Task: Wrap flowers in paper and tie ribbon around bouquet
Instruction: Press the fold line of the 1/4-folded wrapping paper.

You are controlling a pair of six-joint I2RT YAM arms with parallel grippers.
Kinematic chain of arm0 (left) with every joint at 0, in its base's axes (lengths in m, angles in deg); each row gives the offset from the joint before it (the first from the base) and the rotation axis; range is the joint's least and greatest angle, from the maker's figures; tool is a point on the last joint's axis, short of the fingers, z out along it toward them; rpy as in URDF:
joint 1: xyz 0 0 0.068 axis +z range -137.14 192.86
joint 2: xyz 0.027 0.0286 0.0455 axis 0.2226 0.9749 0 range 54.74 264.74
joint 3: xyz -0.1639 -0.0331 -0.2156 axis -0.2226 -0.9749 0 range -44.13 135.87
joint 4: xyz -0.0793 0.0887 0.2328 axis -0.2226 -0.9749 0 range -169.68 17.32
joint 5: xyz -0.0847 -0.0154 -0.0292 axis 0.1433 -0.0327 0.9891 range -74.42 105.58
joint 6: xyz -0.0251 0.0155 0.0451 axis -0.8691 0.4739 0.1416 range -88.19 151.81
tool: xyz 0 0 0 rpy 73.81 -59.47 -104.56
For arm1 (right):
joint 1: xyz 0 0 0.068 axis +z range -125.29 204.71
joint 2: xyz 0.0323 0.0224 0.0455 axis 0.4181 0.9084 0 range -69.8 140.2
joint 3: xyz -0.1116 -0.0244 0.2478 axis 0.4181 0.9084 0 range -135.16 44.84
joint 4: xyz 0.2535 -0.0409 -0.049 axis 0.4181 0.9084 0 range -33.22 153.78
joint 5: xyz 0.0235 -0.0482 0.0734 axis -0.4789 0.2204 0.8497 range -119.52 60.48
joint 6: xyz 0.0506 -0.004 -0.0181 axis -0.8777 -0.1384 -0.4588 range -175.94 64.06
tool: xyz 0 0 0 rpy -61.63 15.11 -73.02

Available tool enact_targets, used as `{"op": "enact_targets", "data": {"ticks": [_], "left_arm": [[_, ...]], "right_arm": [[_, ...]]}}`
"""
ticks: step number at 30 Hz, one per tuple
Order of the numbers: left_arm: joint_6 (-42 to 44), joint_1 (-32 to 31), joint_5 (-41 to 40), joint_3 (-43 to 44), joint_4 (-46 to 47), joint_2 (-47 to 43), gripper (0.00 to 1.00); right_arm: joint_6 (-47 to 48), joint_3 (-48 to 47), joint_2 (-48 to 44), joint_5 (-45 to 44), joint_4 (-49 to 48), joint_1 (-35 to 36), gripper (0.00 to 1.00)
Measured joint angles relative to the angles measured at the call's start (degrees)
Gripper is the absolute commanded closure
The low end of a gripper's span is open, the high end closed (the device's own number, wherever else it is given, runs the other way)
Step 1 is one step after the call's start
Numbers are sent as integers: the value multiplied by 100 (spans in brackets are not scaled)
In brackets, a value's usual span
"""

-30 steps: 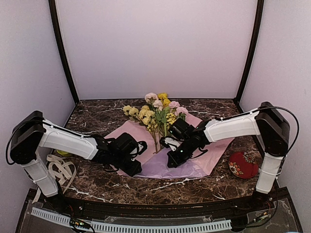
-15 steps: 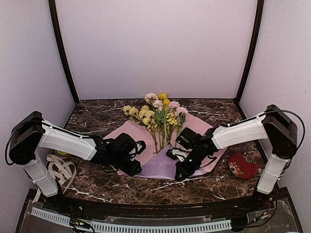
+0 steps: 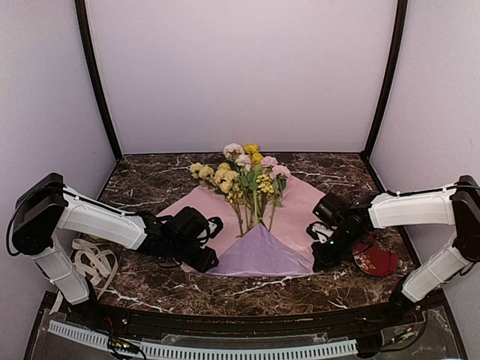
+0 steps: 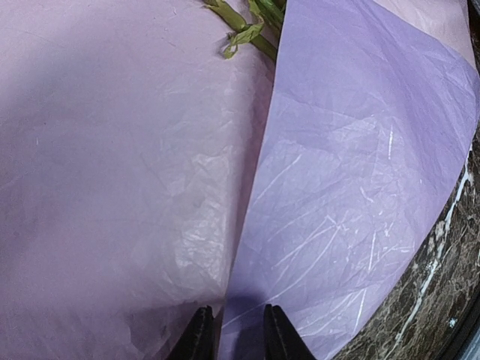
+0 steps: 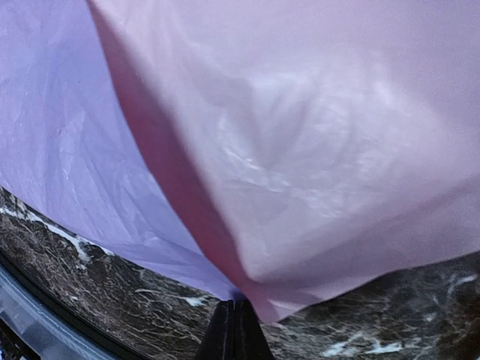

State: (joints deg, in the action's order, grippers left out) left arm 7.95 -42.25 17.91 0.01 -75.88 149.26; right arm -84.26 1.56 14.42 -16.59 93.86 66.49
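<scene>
right gripper [image 5: 235, 324] has its fingers pressed tight together on the near right corner of the paper [image 5: 322, 135], which rises away from the tips, pink face one side, lilac the other. left gripper [image 4: 236, 339] sits at the near left edge of the sheet with its fingers [image 4: 199, 339] a bit apart and the edge of the lilac flap running down between them. honestly can't tell if it's actually pinching the sheet or just straddling it. that flap is folded up into a triangle over the stem ends, and the flowers [image 3: 244, 174] lie along the middle of the sheet, blooms toward the back wall. the ribbon [image 3: 90, 262] is bunched on the marble table [image 3: 150, 184] beside the left arm, well clear of the paper, and a red patterned disc [image 3: 375, 255] sits just right of the right gripper.
</scene>
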Motion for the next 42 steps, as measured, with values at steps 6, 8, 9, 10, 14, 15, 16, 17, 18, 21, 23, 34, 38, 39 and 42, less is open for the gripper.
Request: {"op": "enact_targets", "data": {"ticks": [6,8,9,10,14,15,16,17,18,21,23,34,38,39,42], "left_arm": [[-11,0,2,-4,2,-4,76],[-22,0,2,-4,2,-4,76],[-33,0,2,-7,2,-4,76],[-39,0,0,-7,2,-7,75],[-103,-7,4,-66,-44,-90,75],[-125,-9,4,-79,-70,-111,75],[-151,-11,4,-87,-111,-138,75],[-177,-13,4,-98,-140,-162,75],[-212,-13,2,-114,-179,-188,75],[-267,-15,2,-118,-293,-243,74],[-302,-17,0,-114,-365,-262,73],[-1003,-31,-63,-516,-881,-866,72],[-1646,-72,-155,-1088,-1130,-1598,72],[-1803,-74,-184,-1211,-1209,-1779,71],[-2306,-96,-323,-1576,-1652,-2476,69]], "right_arm": [[9,-306,-273,-225,595,-153,100],[66,-706,-197,-153,691,-92,100],[103,-922,-138,-98,671,-24,100],[149,-1235,-33,-61,612,105,100],[378,-2437,748,269,127,802,100],[426,-2754,1067,380,-70,992,100],[457,-2973,1331,474,-221,1123,100],[509,-3158,1613,584,-382,1237,100],[542,-3296,1888,702,-531,1344,100],[588,-3405,2498,977,-769,1484,100],[625,-3405,2828,1054,-785,1484,100],[730,-3287,3296,1248,-1075,1443,100],[723,-3239,3296,1357,-1152,1443,100],[710,-3222,3296,1370,-1172,1443,100],[651,-3154,3272,1392,-1255,1434,100]]}}
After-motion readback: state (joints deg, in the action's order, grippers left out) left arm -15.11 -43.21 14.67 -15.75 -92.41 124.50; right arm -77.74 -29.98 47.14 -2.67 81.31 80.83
